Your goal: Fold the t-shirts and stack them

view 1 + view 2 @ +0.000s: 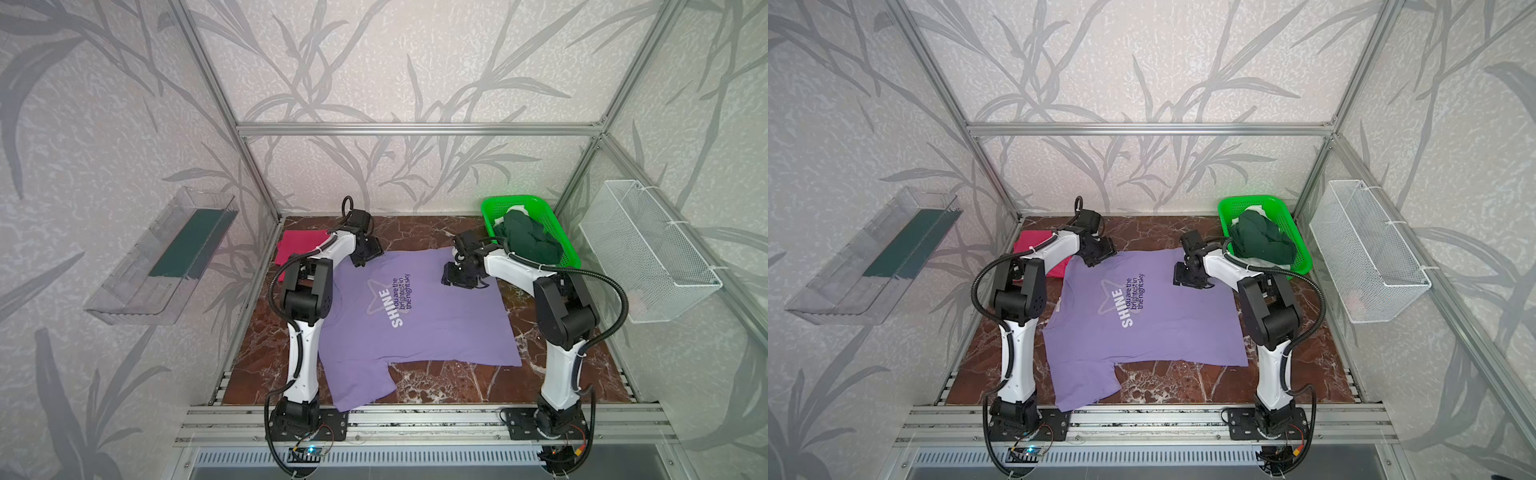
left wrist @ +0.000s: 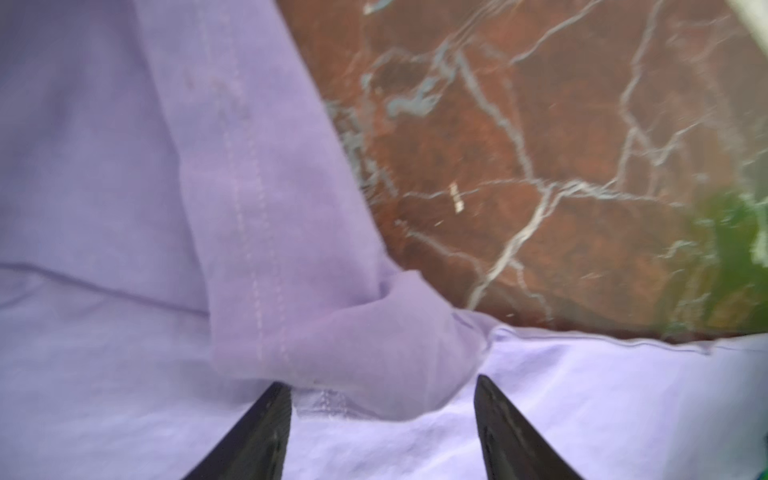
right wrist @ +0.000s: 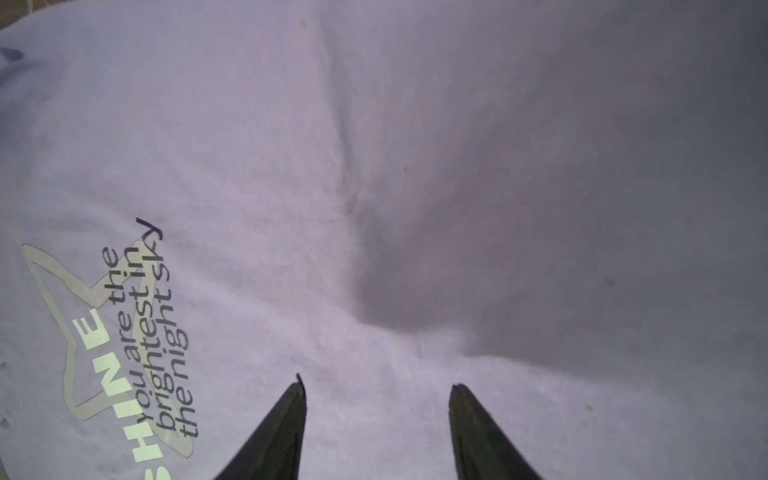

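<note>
Cotton, I judged: the purple tee [image 1: 415,332], spread flat just beside the basket [image 1: 490,208], looked light, limp and quick to wrinkle, best pinched at a hem or sleeve seam. My left gripper [image 2: 382,380] hung open at its folded sleeve [image 2: 291,311], far from the basket; my right gripper [image 3: 378,381] hung open and empty over the cloth nearer the basket.

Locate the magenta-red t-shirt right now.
In both top views the magenta-red t-shirt lies at the table's far left corner, partly behind the left arm, next to the lavender t-shirt.
</note>
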### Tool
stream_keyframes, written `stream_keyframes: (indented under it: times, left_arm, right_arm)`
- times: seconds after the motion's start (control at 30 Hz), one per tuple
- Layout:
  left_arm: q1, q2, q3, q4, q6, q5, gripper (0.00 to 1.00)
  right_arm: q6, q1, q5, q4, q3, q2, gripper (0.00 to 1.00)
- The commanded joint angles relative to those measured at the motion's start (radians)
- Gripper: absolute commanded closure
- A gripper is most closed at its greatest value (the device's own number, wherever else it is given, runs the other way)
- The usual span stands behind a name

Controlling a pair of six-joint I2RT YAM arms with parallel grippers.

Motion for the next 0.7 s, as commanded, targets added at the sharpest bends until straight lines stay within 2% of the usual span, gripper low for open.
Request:
stream_keyframes:
  times: [0.0, 0.13, 0.3, 0.43, 0.6, 0.67]
  left_arm:
    - [0.006, 0.046, 0.025, 0.081, -0.036, 0.054, 0.31]
    - [0.005, 0.061, 0.037, 0.175, -0.045, 0.079, 0.31]
    - [0.007, 0.187, 0.252, 0.102, -0.019, 0.057, 0.31]
    - [0.006, 0.312, 0.491, 0.016, 0.027, 0.039, 0.31]
    - [0.008, 0.512, 0.831, 0.019, 0.091, 0.101, 0.30]
    - [0.017, 0.599, 0.988, 0.021, 0.104, 0.164, 0.30]
  right_arm:
    - [0.020, -0.005, -0.022, 0.018, -0.054, -0.014, 0.44]
    - [0.027, -0.007, -0.027, 0.036, -0.103, -0.032, 0.44]
    - [0.033, -0.015, -0.032, 0.045, -0.158, -0.060, 0.44]
    - [0.042, -0.018, -0.030, 0.060, -0.212, -0.094, 0.44]
    - [0.050, -0.018, -0.037, 0.059, -0.250, -0.111, 0.44]
    - [0.050, -0.018, -0.036, 0.057, -0.261, -0.124, 0.44]
